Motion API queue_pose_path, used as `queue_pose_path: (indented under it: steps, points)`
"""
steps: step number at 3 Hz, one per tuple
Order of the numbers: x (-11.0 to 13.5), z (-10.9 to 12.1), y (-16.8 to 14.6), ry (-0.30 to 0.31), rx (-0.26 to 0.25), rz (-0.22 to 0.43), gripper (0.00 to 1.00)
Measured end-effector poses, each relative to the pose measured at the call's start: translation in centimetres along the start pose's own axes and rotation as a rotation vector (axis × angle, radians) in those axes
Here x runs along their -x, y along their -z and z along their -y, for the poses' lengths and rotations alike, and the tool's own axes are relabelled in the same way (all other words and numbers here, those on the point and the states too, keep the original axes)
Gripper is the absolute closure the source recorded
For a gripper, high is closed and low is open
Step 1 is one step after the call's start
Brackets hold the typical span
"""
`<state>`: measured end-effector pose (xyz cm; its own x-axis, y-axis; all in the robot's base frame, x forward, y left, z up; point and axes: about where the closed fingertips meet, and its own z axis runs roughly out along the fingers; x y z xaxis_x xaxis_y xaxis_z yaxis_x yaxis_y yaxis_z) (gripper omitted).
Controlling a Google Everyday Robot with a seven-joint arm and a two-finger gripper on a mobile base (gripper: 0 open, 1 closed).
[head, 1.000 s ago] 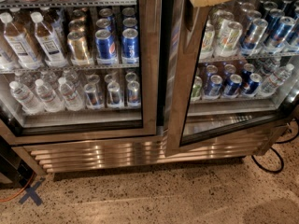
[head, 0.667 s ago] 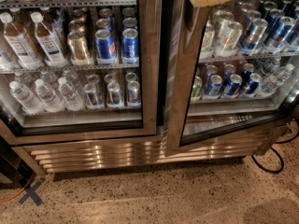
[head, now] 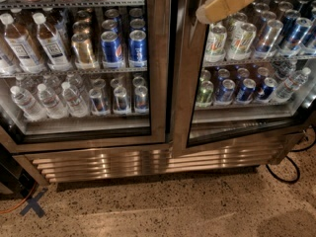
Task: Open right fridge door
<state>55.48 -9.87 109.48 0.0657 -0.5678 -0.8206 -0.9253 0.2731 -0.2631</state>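
Steel-framed right fridge door (head: 184, 107) stands ajar; tan hand (head: 228, 2) hangs before its upper glass; grip cannot be told.

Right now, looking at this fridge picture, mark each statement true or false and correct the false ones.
1. The right fridge door stands ajar, its bottom edge angled out from the cabinet. True.
2. The gripper hangs near the floor. False: it is at the top of the view, in front of the right fridge door's upper part.
3. Water bottles stand on the lower shelf behind the left door. True.
4. The blue cross on the floor lies at the lower right. False: it lies at the lower left.
5. A black cable lies on the floor at the lower right. True.
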Motion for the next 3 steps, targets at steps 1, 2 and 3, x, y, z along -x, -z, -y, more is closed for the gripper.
queue_pose_path:
  steps: [1,2,3]
  points:
    - [0.3,-0.2,0.4,-0.008,-0.011,0.009,0.0]
    - [0.6,-1.3,2.7,-0.039,-0.107,-0.05,0.0]
    - [1.7,-4.2,6.4,-0.067,-0.24,-0.125,0.0]
